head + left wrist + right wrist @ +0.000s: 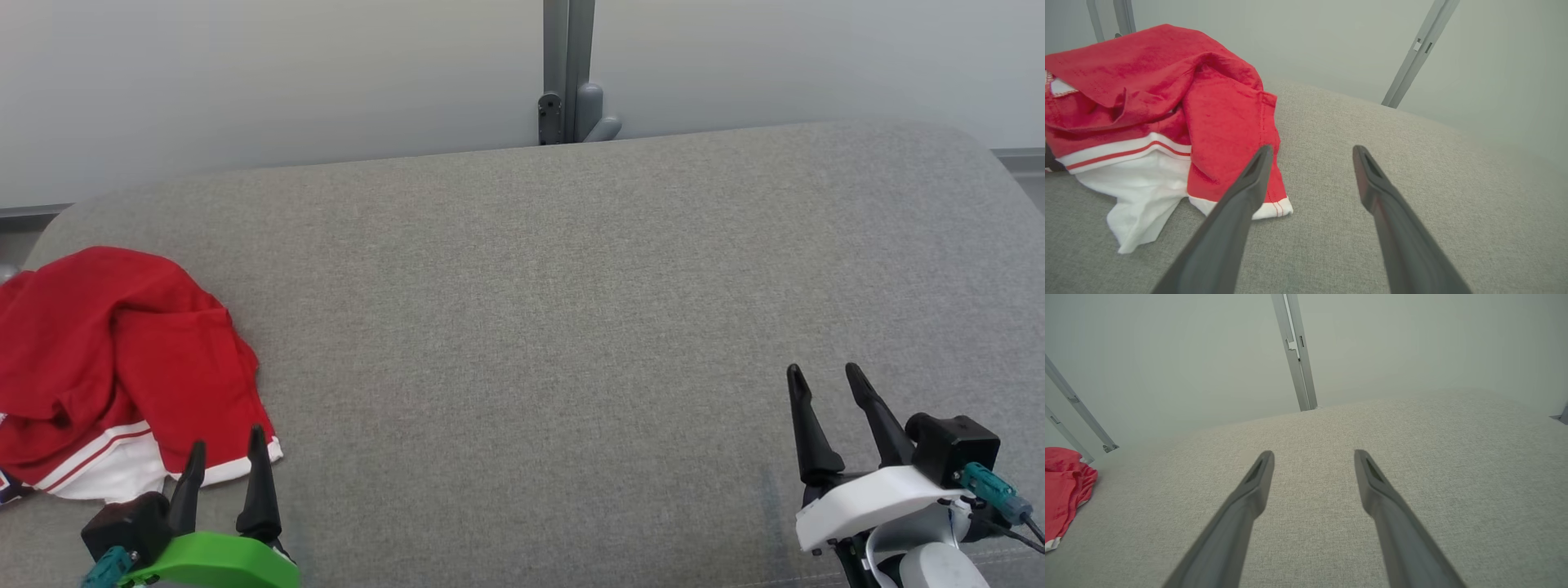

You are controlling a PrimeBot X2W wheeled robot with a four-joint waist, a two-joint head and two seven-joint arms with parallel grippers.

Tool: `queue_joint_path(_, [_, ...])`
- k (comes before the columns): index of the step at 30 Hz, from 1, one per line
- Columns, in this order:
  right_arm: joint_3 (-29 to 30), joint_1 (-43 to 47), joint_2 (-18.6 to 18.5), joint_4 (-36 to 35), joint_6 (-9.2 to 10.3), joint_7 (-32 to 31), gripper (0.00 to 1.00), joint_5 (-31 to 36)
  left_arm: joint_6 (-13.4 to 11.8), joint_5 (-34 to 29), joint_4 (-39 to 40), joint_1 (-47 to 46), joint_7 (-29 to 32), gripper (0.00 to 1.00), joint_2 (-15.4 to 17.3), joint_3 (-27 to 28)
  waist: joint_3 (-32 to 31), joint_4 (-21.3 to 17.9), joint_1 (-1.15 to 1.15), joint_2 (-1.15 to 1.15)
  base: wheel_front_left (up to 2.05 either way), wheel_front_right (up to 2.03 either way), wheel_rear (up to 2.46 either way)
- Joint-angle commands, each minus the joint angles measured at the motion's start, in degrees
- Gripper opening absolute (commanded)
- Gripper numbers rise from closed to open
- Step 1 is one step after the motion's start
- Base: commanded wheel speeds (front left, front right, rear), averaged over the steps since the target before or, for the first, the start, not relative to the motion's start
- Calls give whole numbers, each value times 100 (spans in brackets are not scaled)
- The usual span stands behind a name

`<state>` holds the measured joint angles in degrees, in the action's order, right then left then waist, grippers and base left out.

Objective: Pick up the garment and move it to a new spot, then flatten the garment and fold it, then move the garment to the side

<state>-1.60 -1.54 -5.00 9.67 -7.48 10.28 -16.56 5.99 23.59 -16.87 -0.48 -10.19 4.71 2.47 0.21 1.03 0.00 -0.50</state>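
Garment (122, 359) bunched in heap, long axis unclear, white hem (114, 482) on near side.

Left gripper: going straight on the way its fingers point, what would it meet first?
Probably the red and white garment: the left gripper points at its hem corner, one finger in line with it. The other finger faces grey cushion. Height above the cloth is unclear.
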Motion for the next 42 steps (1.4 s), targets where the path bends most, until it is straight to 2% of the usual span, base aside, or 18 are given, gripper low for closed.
queue_joint_path(1, [21,5,-8,-16,-1,57,100,142,22,-198,77,29,-61,100,67,-35,3,-3,0,34,0,0,0])
queue_joint_path(19, [48,107,67,23,-2,276,100,800,101,-1059,-16,159,-283,100,158,-112,-11,-23,0,41,0,0,0])
queue_joint_path(42, [182,232,133,108,-1,499,100,1598,140,-1827,-240,255,-506,100,168,-123,-46,-28,0,50,0,0,0])
